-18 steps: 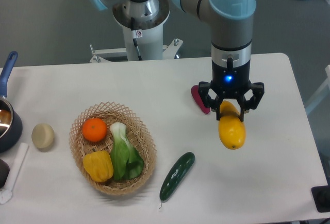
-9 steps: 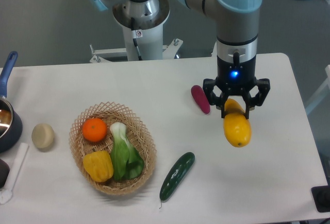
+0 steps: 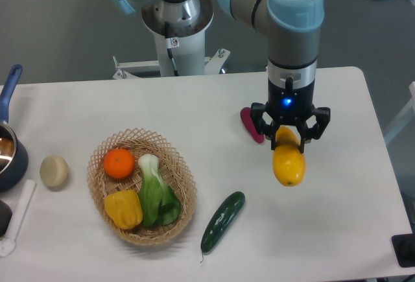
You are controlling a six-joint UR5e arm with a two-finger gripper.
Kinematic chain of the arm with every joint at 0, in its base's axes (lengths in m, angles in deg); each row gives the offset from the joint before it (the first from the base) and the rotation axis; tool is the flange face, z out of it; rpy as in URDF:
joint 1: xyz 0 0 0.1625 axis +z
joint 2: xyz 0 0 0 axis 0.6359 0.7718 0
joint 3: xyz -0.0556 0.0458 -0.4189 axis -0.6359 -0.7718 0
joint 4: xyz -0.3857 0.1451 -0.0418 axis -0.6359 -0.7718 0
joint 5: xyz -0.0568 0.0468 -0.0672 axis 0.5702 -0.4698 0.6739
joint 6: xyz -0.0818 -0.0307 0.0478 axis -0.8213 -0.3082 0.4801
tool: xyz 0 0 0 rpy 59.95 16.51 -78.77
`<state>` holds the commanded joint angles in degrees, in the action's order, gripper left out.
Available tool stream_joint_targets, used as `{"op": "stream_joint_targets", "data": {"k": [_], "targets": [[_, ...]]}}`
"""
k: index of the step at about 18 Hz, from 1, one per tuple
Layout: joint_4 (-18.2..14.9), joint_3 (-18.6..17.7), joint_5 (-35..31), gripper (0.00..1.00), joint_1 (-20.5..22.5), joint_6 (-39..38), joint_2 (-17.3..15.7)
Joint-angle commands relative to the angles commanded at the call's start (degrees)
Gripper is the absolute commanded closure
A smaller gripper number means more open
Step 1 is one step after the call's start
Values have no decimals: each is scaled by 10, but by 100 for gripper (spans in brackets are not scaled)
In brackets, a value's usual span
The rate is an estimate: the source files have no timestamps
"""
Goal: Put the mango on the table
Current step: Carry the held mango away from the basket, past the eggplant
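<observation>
The yellow-orange mango (image 3: 288,163) hangs end-down from my gripper (image 3: 288,141), which is shut on its upper end. It is over the right half of the white table (image 3: 337,223), just right of the purple sweet potato (image 3: 251,124). Its lower end is well clear of the tabletop. The gripper's blue light is on.
A woven basket (image 3: 183,185) at centre left holds an orange (image 3: 118,163), a yellow bell pepper (image 3: 124,209) and bok choy (image 3: 155,194). A cucumber (image 3: 222,220) lies in front of the mango. A pale round item (image 3: 54,170) and a blue pot (image 3: 9,155) are at the left.
The gripper with the mango went right and slightly up, then came back left to about where it was a second ago. Nothing else has moved.
</observation>
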<state>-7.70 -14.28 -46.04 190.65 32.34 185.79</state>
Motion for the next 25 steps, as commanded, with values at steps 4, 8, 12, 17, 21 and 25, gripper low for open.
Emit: {"op": "stream_joint_targets", "data": {"k": [4,8,12,17,21,25], "targets": [[7,-10,-2,52,30,55,25],[45,-4,-4,52,31,33,63],[69,22,-4,52,32,-22,103],[76,40,-2,51,40,-17,136],[83,69,-2,51,42,-16,177],[84,98,-1,51,42,-16,202]]}}
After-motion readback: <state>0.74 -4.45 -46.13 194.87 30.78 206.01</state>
